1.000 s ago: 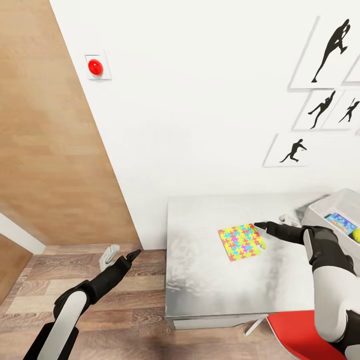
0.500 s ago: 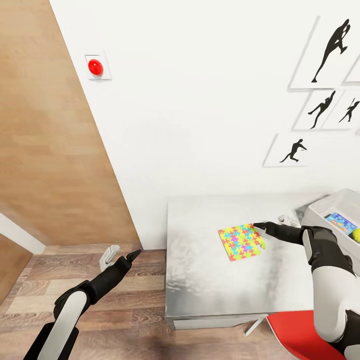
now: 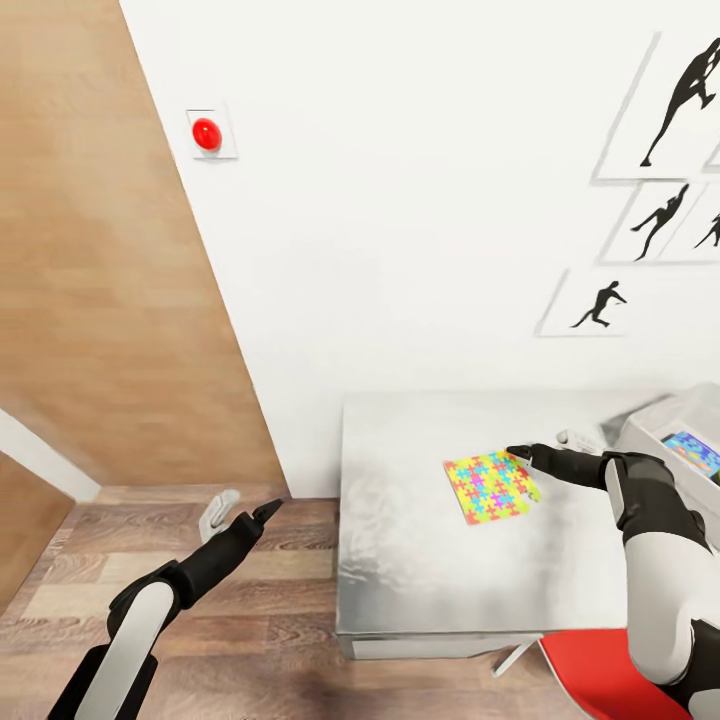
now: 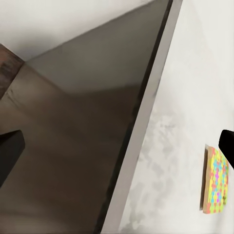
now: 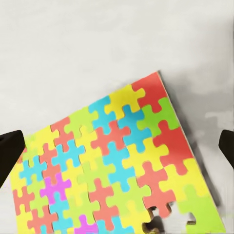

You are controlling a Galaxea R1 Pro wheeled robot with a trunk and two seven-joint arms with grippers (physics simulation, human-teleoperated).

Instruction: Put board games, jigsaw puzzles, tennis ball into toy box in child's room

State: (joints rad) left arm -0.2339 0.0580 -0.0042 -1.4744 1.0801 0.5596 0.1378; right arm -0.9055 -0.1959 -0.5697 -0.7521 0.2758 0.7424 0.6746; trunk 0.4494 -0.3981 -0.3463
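1. One jigsaw puzzle [image 3: 490, 486] lies flat on the table [image 3: 420, 560], well clear of the toy box [image 3: 650, 425] at the table's far right.
2. Since a second ago the whole head view has shifted slightly; the puzzle itself looks unmoved on the table.
3. The right gripper [image 3: 518, 453] hovers at the puzzle's corner nearest the toy box, fingers spread wide in the right wrist view, apparently gripping nothing.
4. The left gripper [image 3: 268, 510] hangs beside the table; open or closed, I cannot tell.

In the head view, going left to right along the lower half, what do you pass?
Left gripper over the wood floor → bare table → jigsaw puzzle → right gripper → toy box.
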